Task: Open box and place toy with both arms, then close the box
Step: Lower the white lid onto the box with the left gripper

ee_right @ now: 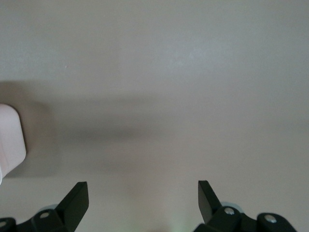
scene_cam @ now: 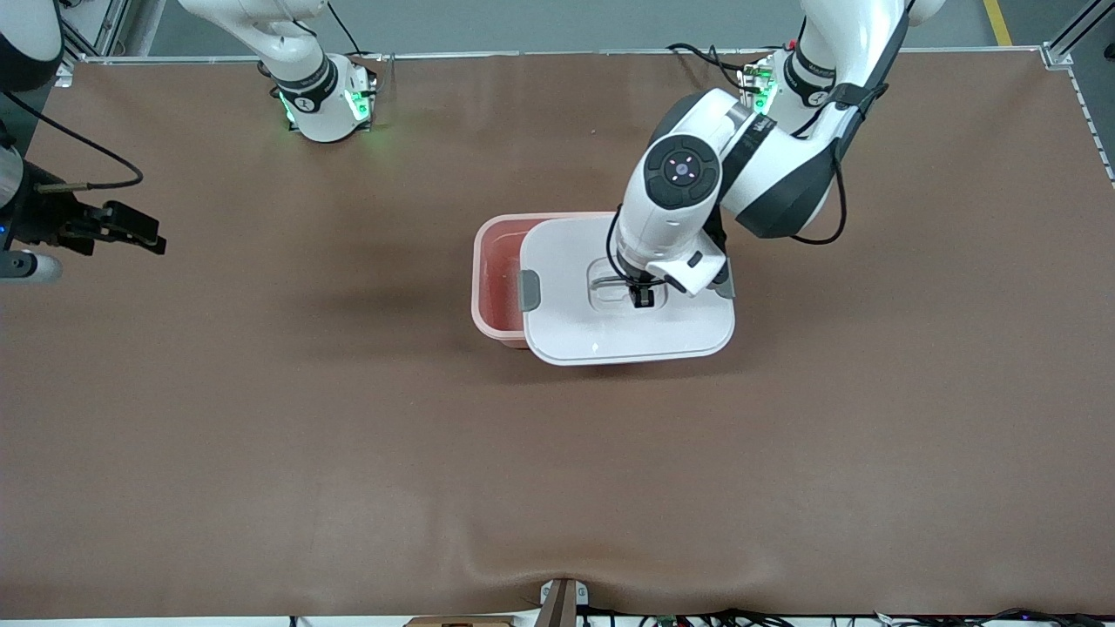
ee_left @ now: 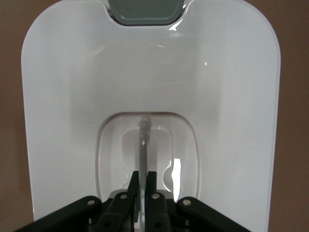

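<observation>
The left gripper [scene_cam: 643, 297] has its fingers [ee_left: 133, 186] clenched on the lid's handle [ee_left: 143, 145], holding the lid [scene_cam: 610, 340] offset over the box [scene_cam: 496, 270] at worktop centre, baring its nine-o'clock strip. The right gripper [scene_cam: 131, 228] waits at nine o'clock, fingers spread, empty. No toy visible.

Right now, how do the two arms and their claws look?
Both arms are white with black joint bands; green lights glow at their bases. The left arm has a round black button pad and black cables. The left claw and the right claw are black, with two fingers.

Left tool [ee_left: 143, 186] pinching lid [ee_left: 72, 96] handle [ee_left: 143, 145].
</observation>
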`<act>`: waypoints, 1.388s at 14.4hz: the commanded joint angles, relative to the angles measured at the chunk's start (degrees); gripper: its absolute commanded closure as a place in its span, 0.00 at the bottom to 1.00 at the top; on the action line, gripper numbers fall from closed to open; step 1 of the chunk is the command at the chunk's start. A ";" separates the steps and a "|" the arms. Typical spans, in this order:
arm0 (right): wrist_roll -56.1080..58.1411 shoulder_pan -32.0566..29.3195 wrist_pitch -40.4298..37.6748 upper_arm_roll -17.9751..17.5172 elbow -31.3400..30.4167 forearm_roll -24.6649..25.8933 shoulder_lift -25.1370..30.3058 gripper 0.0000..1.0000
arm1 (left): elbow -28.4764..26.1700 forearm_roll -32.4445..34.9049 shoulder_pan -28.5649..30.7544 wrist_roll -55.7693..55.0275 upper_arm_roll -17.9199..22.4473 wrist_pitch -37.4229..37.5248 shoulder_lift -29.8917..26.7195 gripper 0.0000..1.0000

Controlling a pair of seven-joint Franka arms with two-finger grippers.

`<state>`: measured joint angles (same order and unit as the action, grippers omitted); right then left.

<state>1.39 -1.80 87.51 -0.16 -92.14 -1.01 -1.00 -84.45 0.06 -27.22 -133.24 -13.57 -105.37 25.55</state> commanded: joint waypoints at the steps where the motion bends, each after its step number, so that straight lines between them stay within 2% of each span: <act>1: -1.13 -0.75 -1.64 -1.07 0.47 -0.48 1.18 0.00 | 2.71 1.00 -1.77 -1.94 0.13 0.69 1.51 1.00; 12: -2.17 -0.40 -2.52 -1.34 3.37 -1.27 0.74 0.00 | 2.10 3.10 -7.84 -5.27 0.39 -4.85 2.84 1.00; 15: -3.14 -0.31 -2.61 -1.34 3.37 -1.27 0.74 0.00 | 1.83 6.53 -8.64 -8.61 0.13 -5.02 3.36 1.00; 20: -4.82 0.39 -2.70 -1.42 3.46 -1.01 0.65 0.00 | 0.44 5.92 -8.81 -9.76 0.04 -7.04 3.89 1.00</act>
<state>-2.35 -1.54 85.72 -1.57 -89.52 -1.12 -0.33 -83.62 5.30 -35.69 -141.84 -13.53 -110.87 29.05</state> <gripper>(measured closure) 0.000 0.930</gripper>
